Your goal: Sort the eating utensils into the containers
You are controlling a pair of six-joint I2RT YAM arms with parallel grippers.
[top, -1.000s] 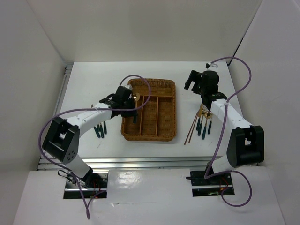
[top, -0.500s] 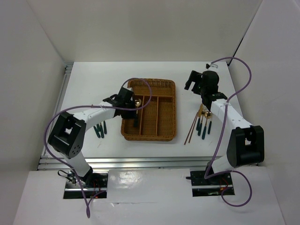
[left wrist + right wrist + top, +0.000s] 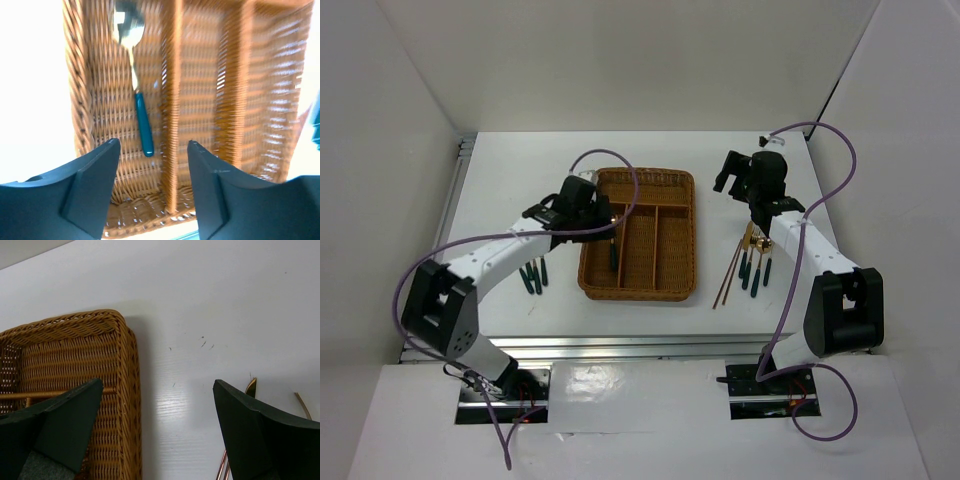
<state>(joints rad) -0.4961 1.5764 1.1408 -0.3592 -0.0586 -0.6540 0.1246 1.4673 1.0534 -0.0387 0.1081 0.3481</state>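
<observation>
Left gripper hangs over the wicker tray, fingers spread, pinching nothing. One spoon lies flat in the tray's left long slot, beside the divider, clear of both fingers. Right gripper is spread wide and empty over the table by the tray's corner. Other utensils lie left of the tray; more, with chopsticks, lie to its right.
</observation>
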